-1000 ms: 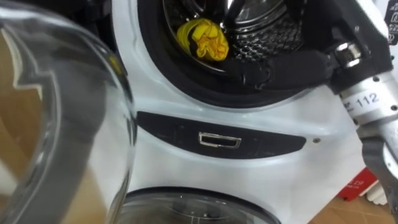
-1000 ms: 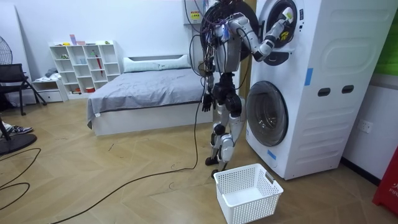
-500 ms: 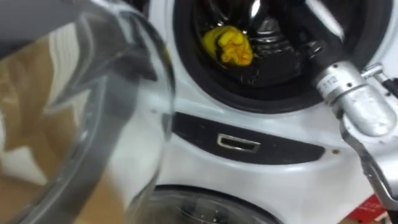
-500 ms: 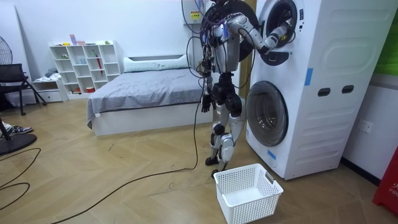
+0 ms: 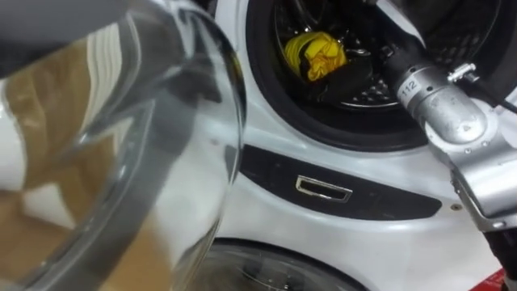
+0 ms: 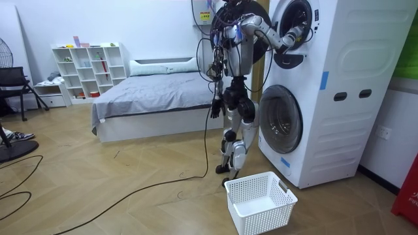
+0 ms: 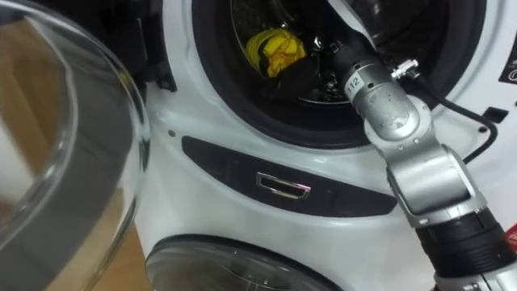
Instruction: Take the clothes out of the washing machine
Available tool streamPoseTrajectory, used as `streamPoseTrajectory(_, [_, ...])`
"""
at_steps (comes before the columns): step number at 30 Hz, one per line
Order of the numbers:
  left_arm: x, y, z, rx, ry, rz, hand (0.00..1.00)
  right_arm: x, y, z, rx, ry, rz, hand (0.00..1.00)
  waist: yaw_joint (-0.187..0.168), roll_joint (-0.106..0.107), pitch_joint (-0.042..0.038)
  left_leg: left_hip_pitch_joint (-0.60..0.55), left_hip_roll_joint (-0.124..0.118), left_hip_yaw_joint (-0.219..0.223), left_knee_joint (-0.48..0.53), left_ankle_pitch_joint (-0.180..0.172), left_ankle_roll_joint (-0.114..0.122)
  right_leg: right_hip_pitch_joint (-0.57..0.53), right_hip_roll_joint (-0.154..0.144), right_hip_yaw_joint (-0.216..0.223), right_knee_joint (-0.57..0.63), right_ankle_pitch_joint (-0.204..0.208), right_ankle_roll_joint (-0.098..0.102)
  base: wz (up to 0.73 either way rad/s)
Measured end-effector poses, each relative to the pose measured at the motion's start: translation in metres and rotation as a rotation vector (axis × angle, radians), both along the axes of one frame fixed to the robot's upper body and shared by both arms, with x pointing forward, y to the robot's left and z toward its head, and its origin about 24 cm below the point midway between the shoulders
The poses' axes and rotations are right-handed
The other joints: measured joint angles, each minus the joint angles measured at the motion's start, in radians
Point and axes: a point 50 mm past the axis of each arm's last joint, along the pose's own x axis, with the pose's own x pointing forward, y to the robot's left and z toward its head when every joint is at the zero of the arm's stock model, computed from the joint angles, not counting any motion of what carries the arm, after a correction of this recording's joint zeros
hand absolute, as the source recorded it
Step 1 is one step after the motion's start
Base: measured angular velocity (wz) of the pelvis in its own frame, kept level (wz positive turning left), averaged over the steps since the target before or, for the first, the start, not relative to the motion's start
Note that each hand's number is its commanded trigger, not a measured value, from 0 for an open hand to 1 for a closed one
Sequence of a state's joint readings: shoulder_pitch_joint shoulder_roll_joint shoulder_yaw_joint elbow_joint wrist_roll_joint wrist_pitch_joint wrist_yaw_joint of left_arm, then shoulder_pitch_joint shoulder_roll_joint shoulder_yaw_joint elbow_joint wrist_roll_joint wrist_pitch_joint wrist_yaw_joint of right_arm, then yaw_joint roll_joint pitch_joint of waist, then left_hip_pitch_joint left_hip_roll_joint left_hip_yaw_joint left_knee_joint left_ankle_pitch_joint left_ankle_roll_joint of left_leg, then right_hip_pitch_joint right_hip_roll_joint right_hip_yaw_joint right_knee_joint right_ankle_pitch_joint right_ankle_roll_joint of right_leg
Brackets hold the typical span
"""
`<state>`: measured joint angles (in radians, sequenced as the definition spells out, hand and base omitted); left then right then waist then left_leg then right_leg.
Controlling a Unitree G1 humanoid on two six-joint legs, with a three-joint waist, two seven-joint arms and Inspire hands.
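A crumpled yellow cloth [image 5: 314, 54] [image 7: 275, 48] lies inside the dark drum [image 7: 420, 48] of the upper washing machine [image 6: 326, 78]. My right arm reaches through the door opening, and my right hand [image 5: 343, 79] [image 7: 302, 71] sits low in the drum, right beside the cloth and below it on the right. The hand is black against the dark drum, so its grip on the cloth is unclear. In the room view I stand in front of the stacked machines, my left hand [image 6: 214, 108] hanging at my hip.
The upper machine's glass door [image 5: 121, 145] stands swung open on my left, close to my head. A dark panel with a metal latch [image 5: 323, 188] runs below the opening, above the lower machine's door [image 6: 281, 127]. A white laundry basket [image 6: 260, 201] sits on the floor by my feet.
My right arm has pushed deeper into the drum, bringing the hand from right of the yellow cloth up against it. The eye view has shifted as well.
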<state>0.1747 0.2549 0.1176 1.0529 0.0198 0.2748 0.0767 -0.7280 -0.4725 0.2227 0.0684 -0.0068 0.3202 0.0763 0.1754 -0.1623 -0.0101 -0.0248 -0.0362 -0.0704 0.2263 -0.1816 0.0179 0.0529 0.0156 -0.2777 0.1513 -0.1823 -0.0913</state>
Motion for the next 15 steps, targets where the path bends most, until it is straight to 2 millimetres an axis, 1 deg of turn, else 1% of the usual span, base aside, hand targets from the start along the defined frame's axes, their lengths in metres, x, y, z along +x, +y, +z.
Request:
streamPoseTrajectory(3, [-0.004,0.001,0.001,0.007,0.01,-0.006,0.0,0.002,-0.001,-0.003,-0.003,0.025,-0.001,0.0,-0.004,-0.008,-0.0046,0.005,-0.001,-0.007,-0.001,0.0,0.0,0.008,0.0,-0.002,-0.001,0.0,0.0,0.01])
streamPoseTrajectory(6, [-0.006,0.001,0.001,0.007,0.017,-0.005,0.0,0.006,-0.005,-0.008,-0.01,0.055,-0.017,0.0,-0.011,-0.011,-0.0023,0.014,-0.006,-0.017,-0.003,0.0,0.0,0.023,-0.005,-0.013,-0.001,-0.005,0.003,0.11])
streamPoseTrajectory(9, [-0.007,0.001,0.001,0.007,0.019,-0.002,0.0,0.013,-0.01,-0.007,-0.031,0.084,-0.031,0.0,-0.014,-0.012,0.0026,0.018,-0.01,-0.025,0.001,0.0,0.0,0.031,-0.008,-0.024,-0.001,-0.007,0.006,0.12])
streamPoseTrajectory(11, [-0.011,0.0,0.0,0.003,0.031,0.002,0.0,0.017,-0.013,-0.003,-0.052,0.088,-0.044,0.0,-0.02,-0.013,0.0028,0.015,-0.013,-0.031,0.016,-0.001,0.001,0.031,-0.011,-0.026,0.0,-0.009,0.008,0.11])
streamPoseTrajectory(13, [-0.01,0.001,0.0,0.003,0.034,0.014,0.0,0.019,-0.018,0.0,-0.081,0.085,-0.071,0.0,-0.034,-0.013,0.0029,0.008,-0.015,-0.045,0.019,-0.002,0.004,0.031,-0.012,-0.034,0.0,-0.011,0.012,0.25])
streamPoseTrajectory(14, [-0.011,0.001,0.001,0.004,0.037,0.03,0.0,0.019,-0.021,0.003,-0.102,0.085,-0.077,0.0,-0.039,-0.013,0.0029,-0.005,-0.022,-0.054,0.029,-0.003,0.005,0.027,-0.013,-0.041,0.002,-0.012,0.014,0.3])
streamPoseTrajectory(15, [-0.012,0.003,0.001,0.005,0.039,0.048,0.0,0.019,-0.024,0.008,-0.126,0.081,-0.077,0.0,-0.044,-0.009,0.0007,-0.02,-0.025,-0.06,0.035,-0.005,0.008,0.015,-0.015,-0.048,0.006,-0.013,0.015,0.23])
